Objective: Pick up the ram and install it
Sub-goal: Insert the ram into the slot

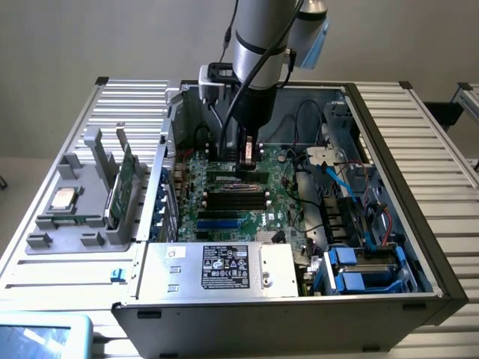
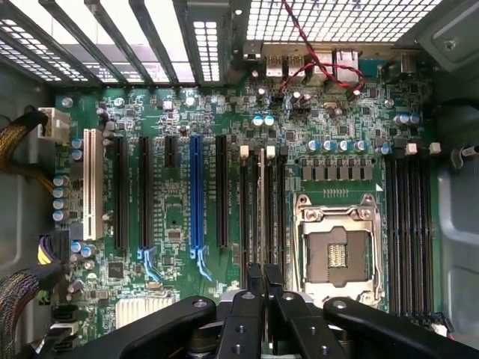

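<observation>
Okay, so the ram is still held above the black memory slots mid-frame in the exterior view. The gripper sits right above it, fingers pressed together, gripping the ram. Fully clicked in? Not yet.

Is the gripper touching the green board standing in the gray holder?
Apart. The exterior view shows the gripper inside the computer case above the motherboard, while the green board stands in the gray holder outside the case, with clear space between them.
</observation>
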Available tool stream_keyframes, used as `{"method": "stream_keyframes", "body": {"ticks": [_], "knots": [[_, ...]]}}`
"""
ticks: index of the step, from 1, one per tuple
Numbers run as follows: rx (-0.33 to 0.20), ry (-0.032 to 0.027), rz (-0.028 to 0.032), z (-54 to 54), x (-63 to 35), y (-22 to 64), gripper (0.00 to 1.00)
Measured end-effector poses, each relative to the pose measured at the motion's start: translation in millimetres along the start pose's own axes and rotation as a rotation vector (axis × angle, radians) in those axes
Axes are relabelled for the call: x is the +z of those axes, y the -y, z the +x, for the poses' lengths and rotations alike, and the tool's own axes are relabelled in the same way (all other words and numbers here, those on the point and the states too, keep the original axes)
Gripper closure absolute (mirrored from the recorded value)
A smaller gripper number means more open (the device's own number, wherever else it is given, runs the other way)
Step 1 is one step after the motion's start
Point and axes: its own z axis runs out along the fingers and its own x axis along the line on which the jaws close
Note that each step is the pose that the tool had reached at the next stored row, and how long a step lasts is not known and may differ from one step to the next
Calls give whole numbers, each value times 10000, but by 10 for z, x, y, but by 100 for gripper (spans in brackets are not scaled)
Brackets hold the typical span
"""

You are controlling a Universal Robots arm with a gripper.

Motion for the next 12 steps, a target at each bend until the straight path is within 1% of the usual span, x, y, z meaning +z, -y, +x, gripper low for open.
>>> {"method": "stream_keyframes", "body": {"ticks": [3,12], "knots": [[11,0,0,2,26,2,89],[11,1,0,33,156,16,89]]}}
